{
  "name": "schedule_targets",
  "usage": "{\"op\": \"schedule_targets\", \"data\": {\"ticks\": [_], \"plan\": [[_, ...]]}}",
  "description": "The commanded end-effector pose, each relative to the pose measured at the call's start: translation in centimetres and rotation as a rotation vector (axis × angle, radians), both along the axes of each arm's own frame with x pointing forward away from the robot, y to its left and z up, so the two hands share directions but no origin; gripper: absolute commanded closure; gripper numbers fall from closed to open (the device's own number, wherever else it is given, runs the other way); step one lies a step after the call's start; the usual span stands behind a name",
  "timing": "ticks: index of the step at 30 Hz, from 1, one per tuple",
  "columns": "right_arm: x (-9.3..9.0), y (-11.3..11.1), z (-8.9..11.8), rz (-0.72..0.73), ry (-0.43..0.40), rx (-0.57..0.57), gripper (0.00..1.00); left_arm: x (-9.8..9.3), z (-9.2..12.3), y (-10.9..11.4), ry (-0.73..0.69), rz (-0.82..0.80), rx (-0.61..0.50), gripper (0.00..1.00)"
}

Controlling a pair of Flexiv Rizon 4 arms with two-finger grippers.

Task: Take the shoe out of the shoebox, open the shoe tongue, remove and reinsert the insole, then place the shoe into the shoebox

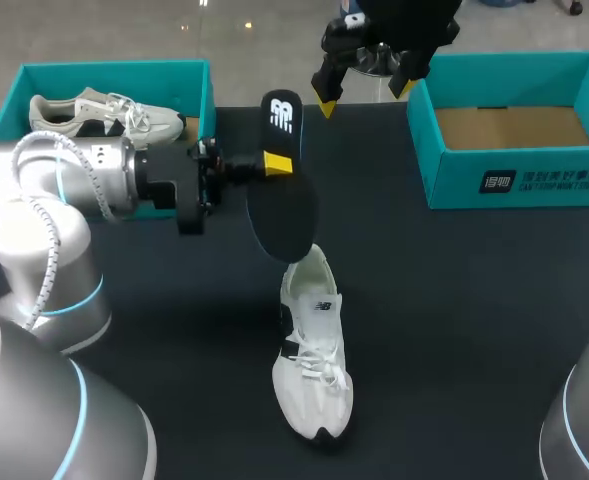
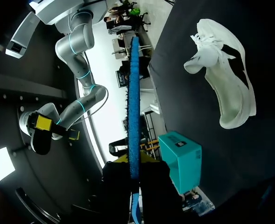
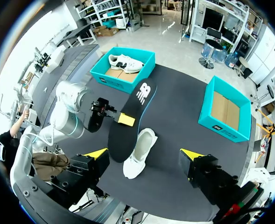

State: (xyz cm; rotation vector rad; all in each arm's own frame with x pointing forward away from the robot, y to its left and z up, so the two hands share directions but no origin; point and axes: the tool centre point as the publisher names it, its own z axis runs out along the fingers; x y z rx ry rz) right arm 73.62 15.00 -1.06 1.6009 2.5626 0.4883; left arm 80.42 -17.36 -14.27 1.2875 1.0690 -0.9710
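Left fingers (image 2: 116,186), closest to the left wrist camera: clamped from two sides on the insole (image 2: 134,102), which shows edge-on as a blue strip running out ahead of them and a little way back past them. In the head view the same fingers (image 1: 277,163) come in level from the left side of the worktop (image 1: 474,330). They grip the insole (image 1: 284,220) at its long edge, about mid-length. The insole hangs nearly upright in the air above the middle of the worktop, dark face toward the camera, printed end uppermost.

Shoe (image 1: 312,350): white, on the worktop between its middle and near edge, toe toward the near edge, heel opening toward the far edge. The insole's lower end overlaps the heel opening in the head view. The left wrist view shows the shoe (image 2: 226,79) off to one side of the insole with a gap between them, so the insole is out of the shoe.

Right fingers (image 1: 326,103): set wide apart, nothing between them, held high over the far edge between the two boxes.

Left shoebox (image 1: 114,72): teal, at the far left corner, with a second shoe (image 1: 104,112) in it.

Right shoebox (image 1: 504,180): teal, at the far right corner, brown floor showing.
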Motion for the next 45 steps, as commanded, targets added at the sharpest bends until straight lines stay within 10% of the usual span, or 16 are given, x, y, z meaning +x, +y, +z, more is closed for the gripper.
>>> {"op": "schedule_targets", "data": {"ticks": [1,19,30,45], "plan": [[0.1,0.0,0.0,-0.001,0.002,0.000,0.00,1.3,0.0,-1.7,-0.009,-0.006,-0.013,1.00],[0.1,0.0,0.0,-0.001,0.002,0.000,0.00,1.3,0.0,-1.7,-0.009,-0.006,-0.013,1.00],[1.5,-0.8,-1.2,0.040,0.142,0.544,0.00,1.3,0.0,-1.7,-0.009,-0.006,-0.013,1.00],[0.7,-2.4,-3.9,-0.008,0.268,0.978,0.00,1.3,0.0,-1.7,-0.009,-0.006,-0.013,1.00]]}}
